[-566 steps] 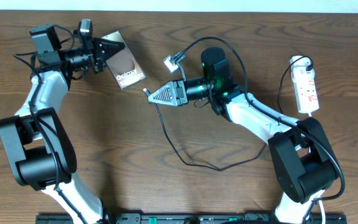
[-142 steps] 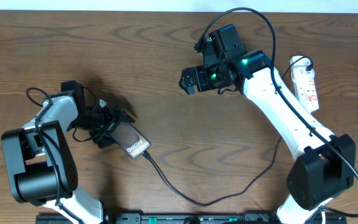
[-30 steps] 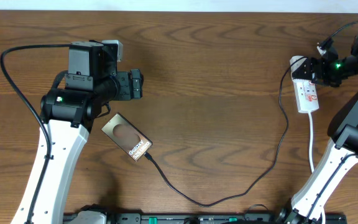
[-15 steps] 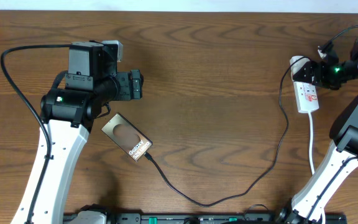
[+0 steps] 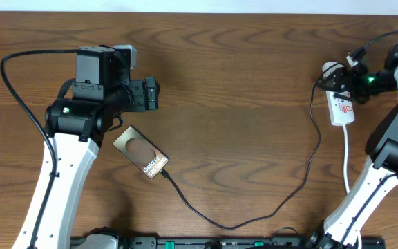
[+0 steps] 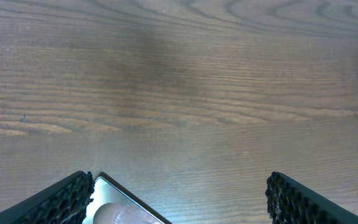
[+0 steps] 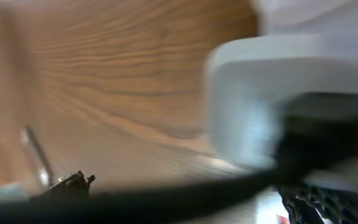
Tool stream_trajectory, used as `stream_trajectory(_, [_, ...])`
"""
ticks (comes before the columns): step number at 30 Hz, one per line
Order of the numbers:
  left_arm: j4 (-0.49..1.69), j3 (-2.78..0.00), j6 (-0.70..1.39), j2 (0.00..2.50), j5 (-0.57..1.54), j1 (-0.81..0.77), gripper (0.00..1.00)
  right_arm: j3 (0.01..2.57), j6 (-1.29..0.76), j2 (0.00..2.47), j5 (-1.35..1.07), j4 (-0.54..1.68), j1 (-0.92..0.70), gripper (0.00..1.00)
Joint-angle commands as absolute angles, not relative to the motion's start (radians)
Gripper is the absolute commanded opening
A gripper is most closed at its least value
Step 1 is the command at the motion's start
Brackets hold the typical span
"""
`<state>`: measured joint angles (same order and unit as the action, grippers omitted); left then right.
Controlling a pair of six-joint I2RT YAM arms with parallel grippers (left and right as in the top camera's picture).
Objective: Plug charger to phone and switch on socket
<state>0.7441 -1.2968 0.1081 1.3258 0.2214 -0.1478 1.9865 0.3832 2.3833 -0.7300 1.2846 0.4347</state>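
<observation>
Looks like the switching step: plug tip of the long thin black charger cable [image 5: 318, 138] apparently seated in the lower-right end of the slim brownish glossy smartphone with white "Galaxy" lettering [image 5: 141, 153], though too small to confirm as fully home. Phone flat on the brown wood-grain table [image 5: 240, 104], left of centre, skewed; cable looping from it toward the near edge, then up the right side to the far end of the small white oblong power strip with red marks [image 5: 344, 114]. Right gripper [image 5: 344, 79] poised over that far end, touching or just above, cannot tell which; in the blurred right wrist view, fingers [image 7: 325, 200] seemingly spread, with the black cable crossing between them and a white block close ahead. Left gripper [image 5: 153, 95] hanging clear above bare wood just beyond the phone, fingers [image 6: 67, 198] wide apart, gripping nothing, only a corner of the phone showing below. Next, probably: find the red switch and press straight down with one fingertip, without snagging the cable or shoving the likely light strip sideways. Little room there: strip near the table's far edge and the right margin of the overhead view, its white cord [image 5: 345, 155] trailing toward the near side beside the right arm's own links. Plenty of open wood across the middle; no call for the left arm to move.
</observation>
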Motion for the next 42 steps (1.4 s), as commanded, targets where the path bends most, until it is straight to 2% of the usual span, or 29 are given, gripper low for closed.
stream_trajectory(1, [0.747,-1.307,0.117,1.32,0.208,-0.15,0.91,1.961,0.371,2.44,-0.788,1.278,0.409,0.96])
stream_trajectory(5, [0.747,-1.307,0.117,1.32,0.208,-0.15,0.91,1.964,0.321,2.439,-0.7,1.271,0.411,0.98])
stream_trajectory(12, [0.747,-1.307,0.117,1.32,0.208,-0.15,0.91,1.996,0.147,2.396,-0.373,1.275,0.429,0.99])
stream_trajectory(19, [0.747,-1.307,0.117,1.32,0.208,-0.15,0.91,2.009,-0.008,2.218,-0.166,1.285,0.446,0.99])
stream_trajectory(24, [0.747,-1.307,0.117,1.32,0.208,-0.15,0.91,2.009,-0.03,2.075,-0.155,1.33,0.445,0.99])
stream_trajectory(32, [0.747,-1.307,0.117,1.32,0.208,-0.15,0.91,2.009,-0.109,1.706,-0.208,1.456,0.419,0.99])
stream_trajectory(36, [0.747,-1.307,0.117,1.32,0.208,-0.15,0.91,2.009,-0.109,1.608,-0.294,1.456,0.417,0.99])
stream_trajectory(42, [0.747,-1.307,0.117,1.32,0.208,-0.15,0.91,2.009,-0.108,1.518,-0.294,1.456,0.418,0.99])
